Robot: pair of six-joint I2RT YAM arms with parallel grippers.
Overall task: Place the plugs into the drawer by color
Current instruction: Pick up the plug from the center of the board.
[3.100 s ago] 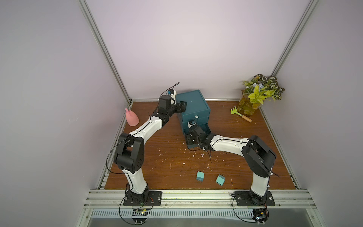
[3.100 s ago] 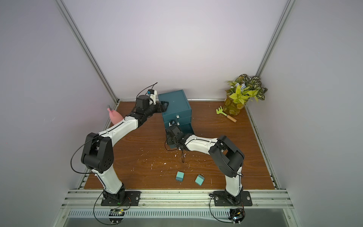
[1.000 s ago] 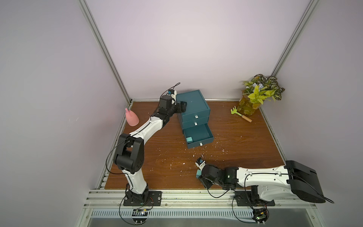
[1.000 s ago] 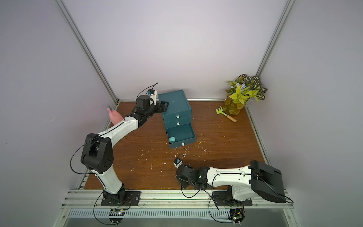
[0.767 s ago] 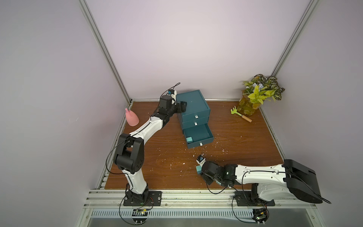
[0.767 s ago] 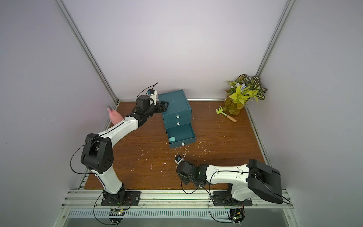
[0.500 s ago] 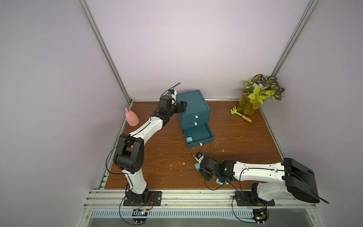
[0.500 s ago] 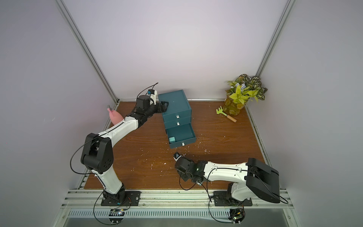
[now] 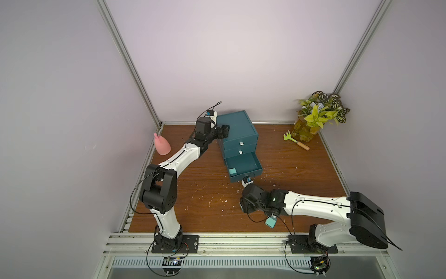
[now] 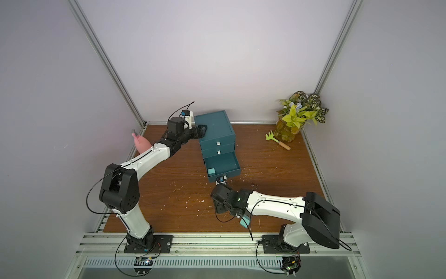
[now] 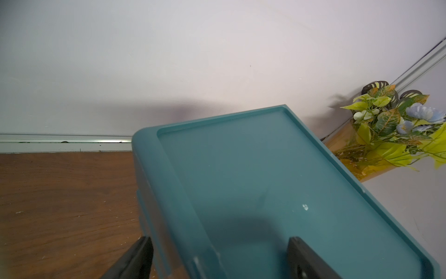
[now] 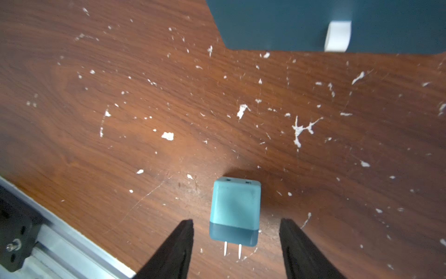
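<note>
Plugs, three in sight, lay at different depths of the wooden tabletop (image 9: 193, 200). Nearest the front rail (image 9: 229, 241) we found a blue-teal plug (image 9: 271, 221), just in front of the wrist of the right arm (image 9: 313, 205). Just beyond it the right gripper (image 12: 236, 221) pointed down with its fingers (image 12: 178, 241) spread apart. Between them, touched by neither, we saw a second plug (image 12: 235, 210), prongs toward the wrist camera.

Farther on stood the drawer cabinet (image 9: 237, 125), its bottom drawer (image 9: 235, 179) pulled out and the two above closed. In that drawer's front left corner we noted a third plug (image 9: 232, 171), pale teal.

At the cabinet's top left edge the left gripper (image 11: 219, 240) straddled the rim, one finger beside the side wall and one over the top. We could not tell whether it clamped.

Toward the far wall we recorded a pink bottle (image 9: 162, 146), a green hand rake (image 9: 295, 141) and a potted plant (image 9: 318, 116).
</note>
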